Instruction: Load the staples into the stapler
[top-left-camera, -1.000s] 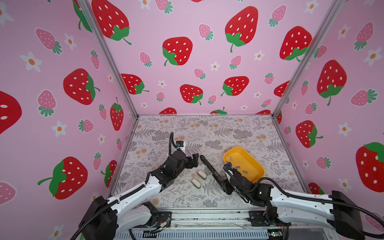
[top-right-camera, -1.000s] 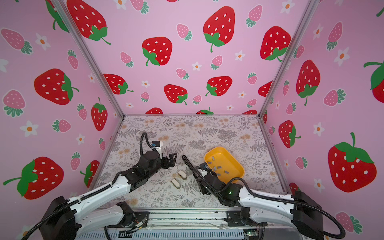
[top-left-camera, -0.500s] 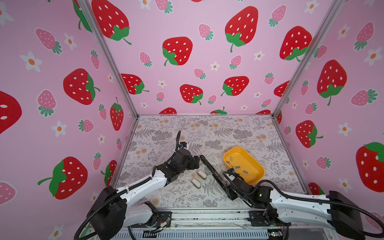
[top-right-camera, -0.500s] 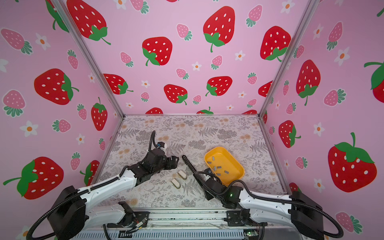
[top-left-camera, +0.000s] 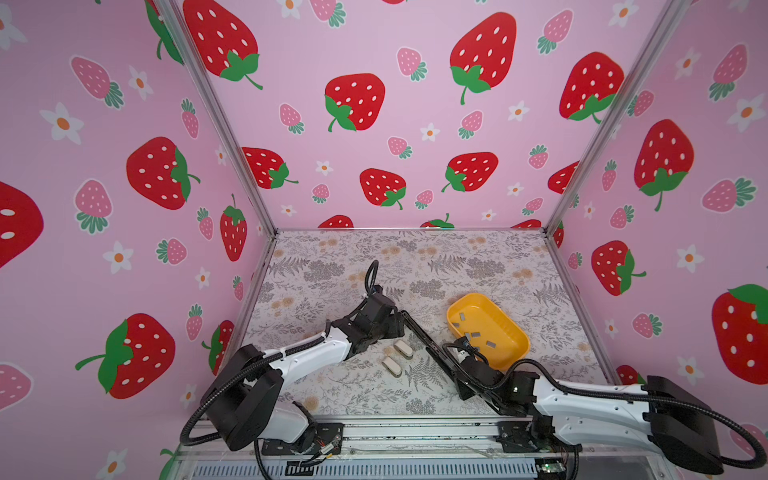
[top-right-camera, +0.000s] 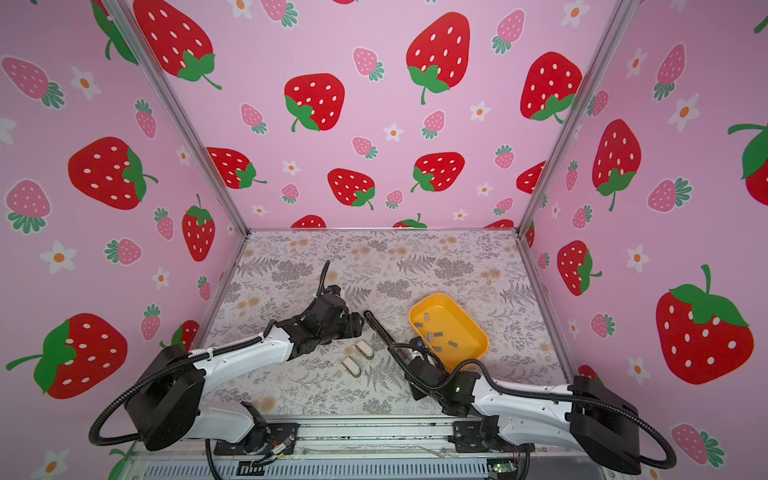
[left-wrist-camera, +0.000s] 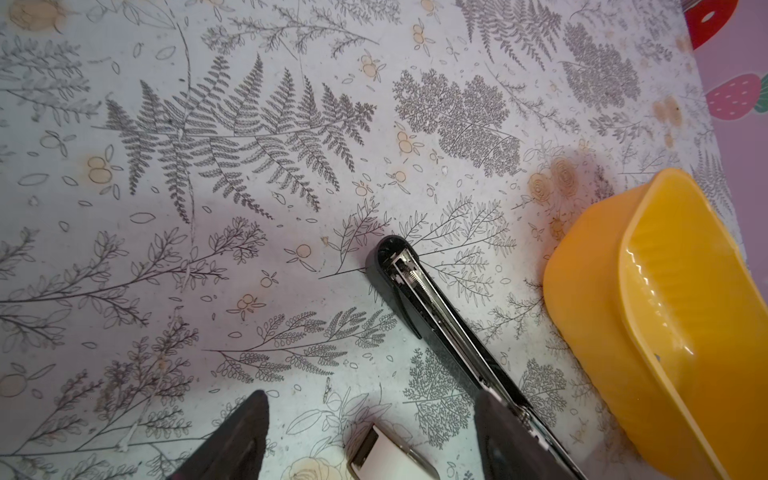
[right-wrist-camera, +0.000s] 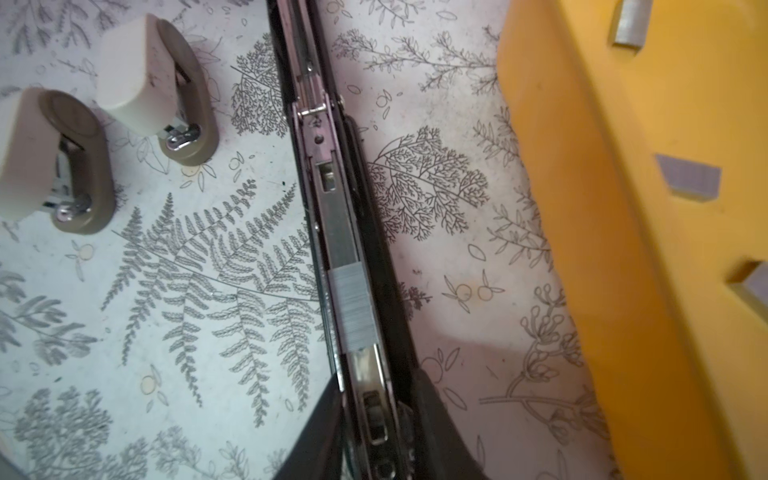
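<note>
Lying opened out flat, the black stapler (top-left-camera: 424, 338) runs aslant across the lower middle of both top views, with its far tip toward the centre and its near end toward the lower right. The right claw (right-wrist-camera: 376, 380) is clenched on that near end, a finger against either side of the metal rail, as its wrist view shows. One grey strip (right-wrist-camera: 349, 309) sits in the rail just ahead of those fingers. More staples (top-left-camera: 473, 334) lie loose in the yellow tray (top-left-camera: 478, 296), just right of the stapler. The left claw (left-wrist-camera: 370, 399) hangs released near the stapler's far end, jaws spread wide. In its wrist view one finger (left-wrist-camera: 507, 436) overlaps the rail, though I cannot tell whether it touches. Two small beige staplers (top-left-camera: 403, 348) lie side by side on the fern-patterned table (top-left-camera: 415, 257), just left of the black one.
</note>
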